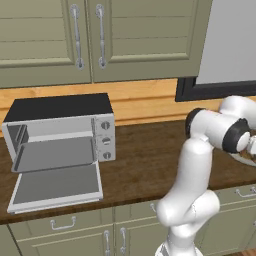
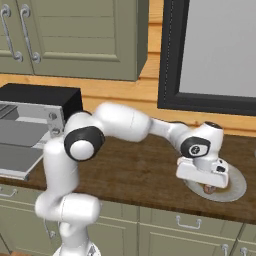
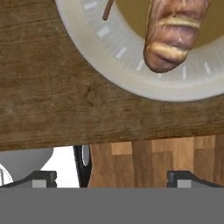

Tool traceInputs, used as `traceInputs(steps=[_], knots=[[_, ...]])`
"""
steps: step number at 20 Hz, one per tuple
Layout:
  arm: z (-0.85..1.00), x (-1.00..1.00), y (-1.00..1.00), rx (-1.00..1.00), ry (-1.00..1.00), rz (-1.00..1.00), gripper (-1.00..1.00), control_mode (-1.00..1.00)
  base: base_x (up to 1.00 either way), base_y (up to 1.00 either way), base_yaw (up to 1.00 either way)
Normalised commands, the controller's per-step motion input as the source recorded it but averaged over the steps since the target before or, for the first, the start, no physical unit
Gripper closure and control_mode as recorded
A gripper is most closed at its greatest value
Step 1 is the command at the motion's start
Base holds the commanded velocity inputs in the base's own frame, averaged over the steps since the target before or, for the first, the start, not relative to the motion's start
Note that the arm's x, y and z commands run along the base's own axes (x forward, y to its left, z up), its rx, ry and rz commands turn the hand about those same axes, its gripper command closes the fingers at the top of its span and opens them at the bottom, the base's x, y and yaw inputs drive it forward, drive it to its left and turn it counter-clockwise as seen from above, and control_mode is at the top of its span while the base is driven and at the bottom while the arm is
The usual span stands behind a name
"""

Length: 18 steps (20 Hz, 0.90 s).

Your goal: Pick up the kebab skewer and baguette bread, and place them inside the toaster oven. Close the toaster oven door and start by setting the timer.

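Black-topped, the oven (image 1: 60, 131) sits at the left end of the wooden counter (image 1: 145, 160), against the wood-panelled back wall, under olive-green wall cabinets (image 1: 90, 35). Its door (image 1: 56, 187) is dropped flat open toward the counter's front edge, and the grey cavity behind it has a bare rack. Three round knobs (image 1: 105, 140) run down the silver panel on the oven's right side.

Dark brown counter stretches bare between the oven and the arm. From the left base view the white arm rises at lower right and bends away to the right edge. In the right base view it reaches across the counter to a pale round plate (image 2: 239, 189) at the far right, well apart from the oven, below a black-framed grey panel (image 2: 215, 50) on the wall. The gripper (image 2: 209, 186) hangs over the plate's near-left part, pointing down.

In the hand view the fingertips (image 3: 43, 178) stand far apart at the bottom corners, jaws wide and holding nothing. The plate's white rim (image 3: 109, 65) curves across the top. The bread (image 3: 173, 35) lies on the plate's tan centre, its rounded end reaching onto the rim. Just left of it a thin brown stick end of the skewer (image 3: 107, 10) pokes in from the top edge; its chunks are cut off from sight.
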Motion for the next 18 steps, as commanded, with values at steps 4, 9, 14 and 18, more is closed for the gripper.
traceInputs(steps=[4, 9, 14, 18], knots=[[-0.09, 0.47, -0.48, 0.04, -0.11, 0.02, -1.00, -1.00, 0.00, 0.00, 0.00], [-0.31, 0.33, -0.26, 0.00, -0.10, 0.01, -1.00, -1.00, 0.00, 0.00, 0.00], [-0.34, 0.13, -0.03, 0.00, -0.08, 0.02, -1.00, -1.00, 0.00, 0.00, 0.00], [-0.17, 0.25, 0.00, 0.00, -0.04, 0.03, -1.00, -1.00, 0.00, 0.00, 0.00]])
